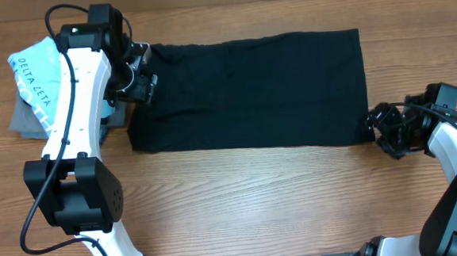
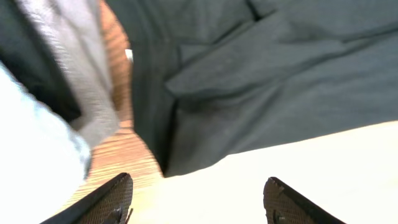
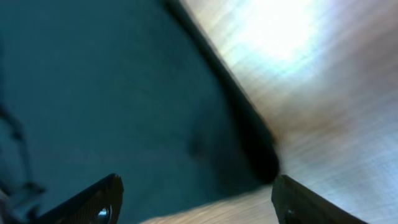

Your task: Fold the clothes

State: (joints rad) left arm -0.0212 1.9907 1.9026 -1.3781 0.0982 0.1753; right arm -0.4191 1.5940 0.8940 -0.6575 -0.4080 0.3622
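Lying flat: garment (image 1: 246, 91). Left gripper (image 1: 141, 84) at its left edge, right gripper (image 1: 378, 125) at right corner; both spread, empty.

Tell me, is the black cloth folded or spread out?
Partly folded: the black garment lies flat as one long strip, with a flap doubled over in the left wrist view.

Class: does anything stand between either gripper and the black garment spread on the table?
Nothing visible does. The left gripper and right gripper, both open, sit at opposite ends of the large plain black cloth garment. The light blue lettered shirt lies outside, beyond the left gripper.
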